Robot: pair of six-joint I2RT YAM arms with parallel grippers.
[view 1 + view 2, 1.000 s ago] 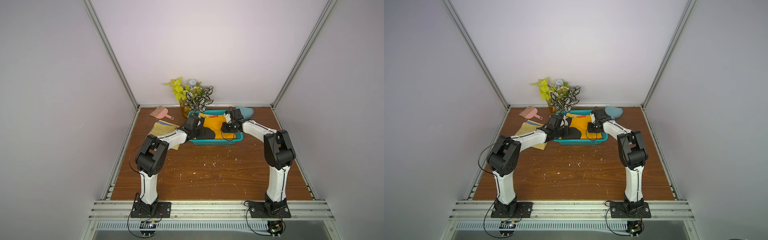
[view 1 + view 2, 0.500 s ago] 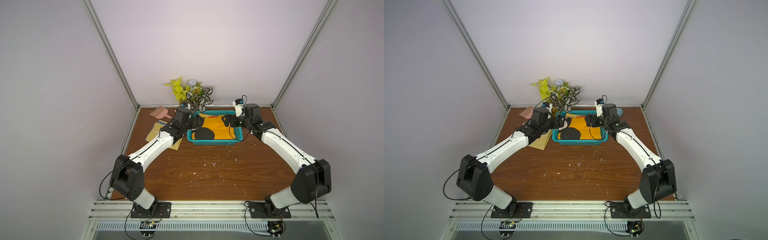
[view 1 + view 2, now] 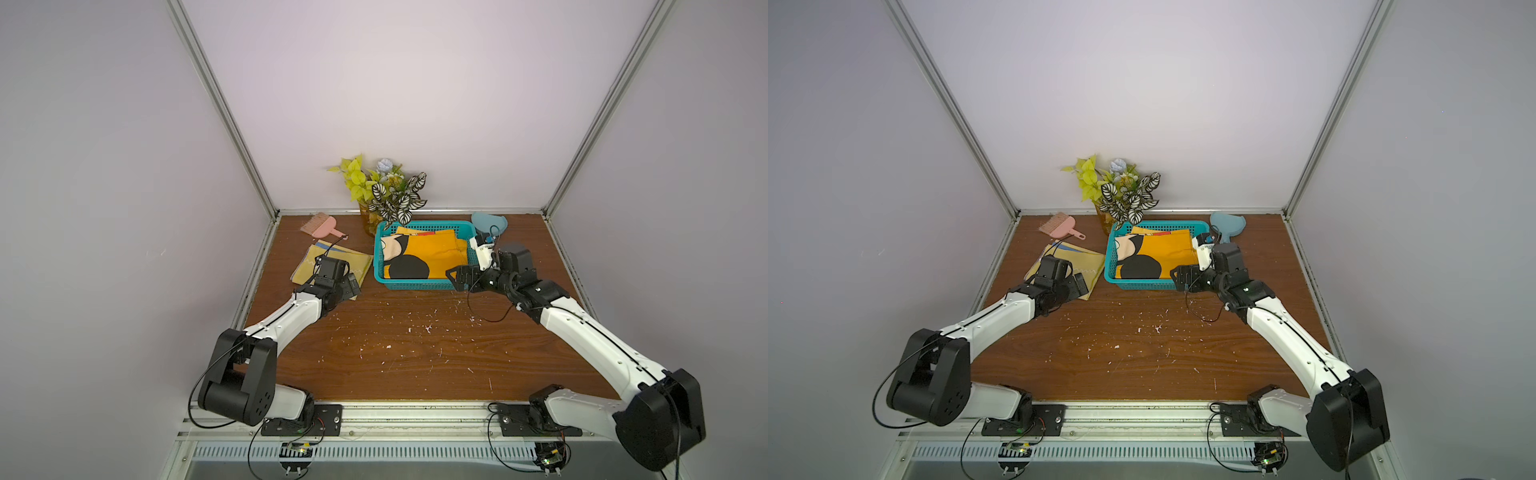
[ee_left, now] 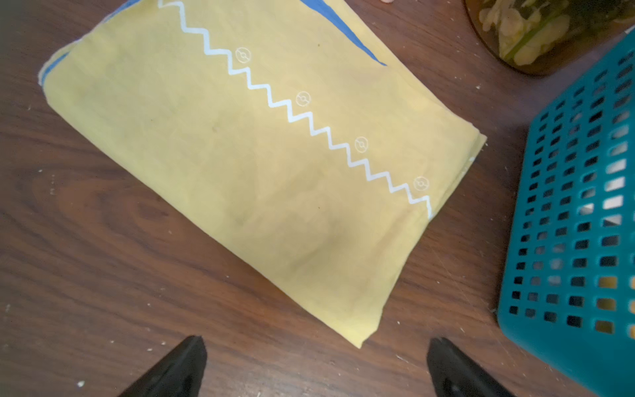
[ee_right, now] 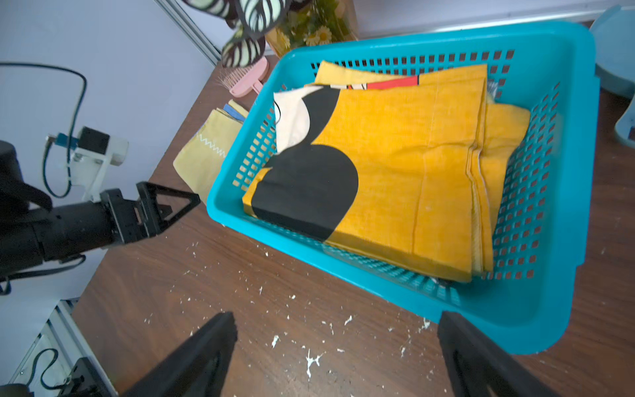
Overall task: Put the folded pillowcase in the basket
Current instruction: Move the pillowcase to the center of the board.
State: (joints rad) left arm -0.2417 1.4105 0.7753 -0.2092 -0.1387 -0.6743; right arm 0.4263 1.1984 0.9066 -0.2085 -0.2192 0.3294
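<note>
It was a lab cell: aluminium-framed white panels walled the wooden table, robot arms mounted at its front.

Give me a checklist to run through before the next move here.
1. The orange pillowcase lies inside the basket: ok.
2. Nothing hangs over its rim: ok.
3. The left gripper is open and empty: ok.
4. The right gripper is open and empty: ok.
5. The right gripper is clear of the basket's near corner: ok.
6. Every folded cloth is binned: not ok; the yellow zigzag cloth lies on the table beside the basket.
</note>
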